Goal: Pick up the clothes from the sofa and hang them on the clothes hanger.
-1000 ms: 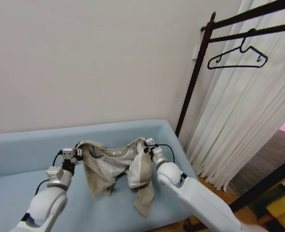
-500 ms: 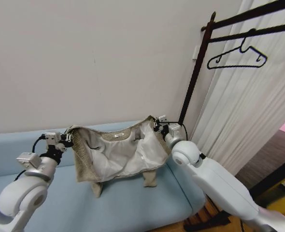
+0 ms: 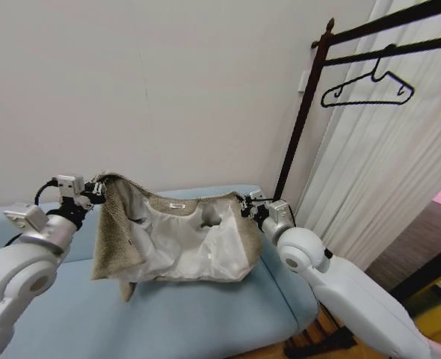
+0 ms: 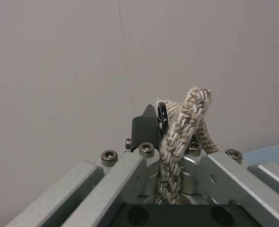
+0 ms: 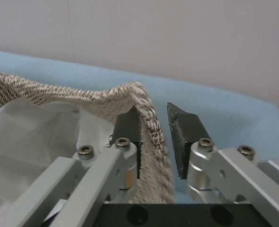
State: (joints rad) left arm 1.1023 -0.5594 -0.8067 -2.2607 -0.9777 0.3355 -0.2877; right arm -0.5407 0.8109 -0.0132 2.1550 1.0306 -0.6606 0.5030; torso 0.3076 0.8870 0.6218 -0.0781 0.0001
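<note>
A beige knit garment [image 3: 183, 239] with a pale lining hangs spread out above the light blue sofa [image 3: 205, 321]. My left gripper [image 3: 95, 191] is shut on its upper left corner; in the left wrist view the knit edge [image 4: 179, 142] is pinched in the left gripper [image 4: 170, 130]. My right gripper [image 3: 244, 207] is opening at the upper right corner, a little lower. In the right wrist view the right gripper [image 5: 153, 135] has the knit hem [image 5: 151, 125] between its dark fingers [image 5: 130, 130]. An empty black hanger [image 3: 366, 104] hangs on the rack, up at the right.
The dark clothes rack post [image 3: 303, 112] rises just right of the sofa's end, its rails running to the upper right. White curtains [image 3: 385, 187] hang behind the rack. A plain wall backs the sofa.
The two grippers have drawn apart: the left one rose and went left, the right one moved right and rose less. The garment went from bunched to stretched wide above the sofa.
</note>
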